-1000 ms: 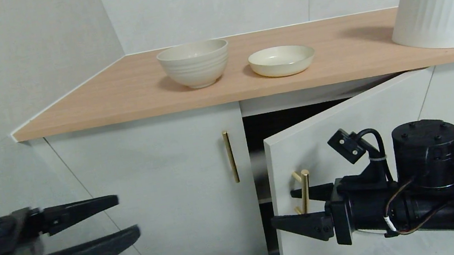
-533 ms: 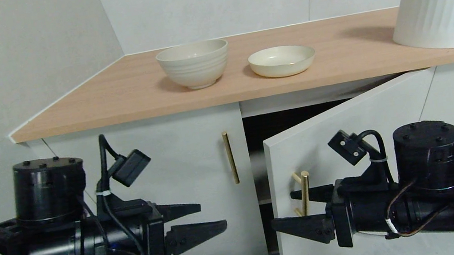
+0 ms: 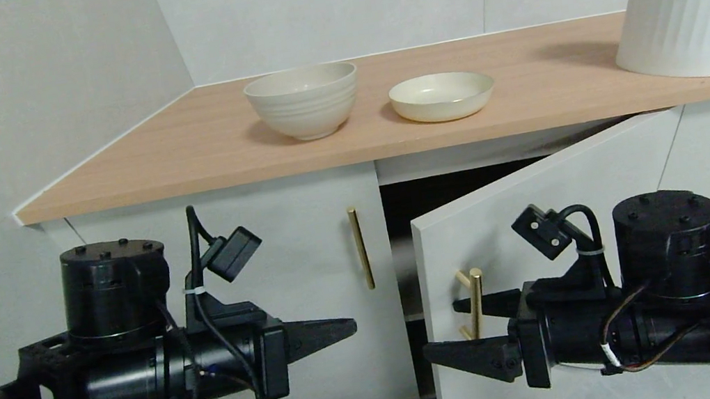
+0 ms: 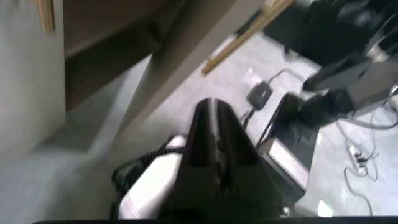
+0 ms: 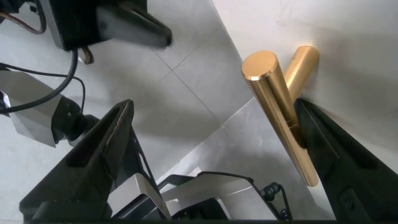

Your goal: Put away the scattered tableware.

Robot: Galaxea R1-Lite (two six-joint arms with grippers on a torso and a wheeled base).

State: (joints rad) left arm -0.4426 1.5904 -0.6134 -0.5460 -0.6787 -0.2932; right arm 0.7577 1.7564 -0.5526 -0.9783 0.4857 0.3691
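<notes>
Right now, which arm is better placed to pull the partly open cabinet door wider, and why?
The right. The right gripper is open with the gold handle of the partly open door between its fingers. The left gripper is shut, in front of the closed door.

Bowl (image 3: 303,101) left of dish (image 3: 441,96), both on counter (image 3: 180,157) — cabinet door (image 3: 492,221) below.
</notes>
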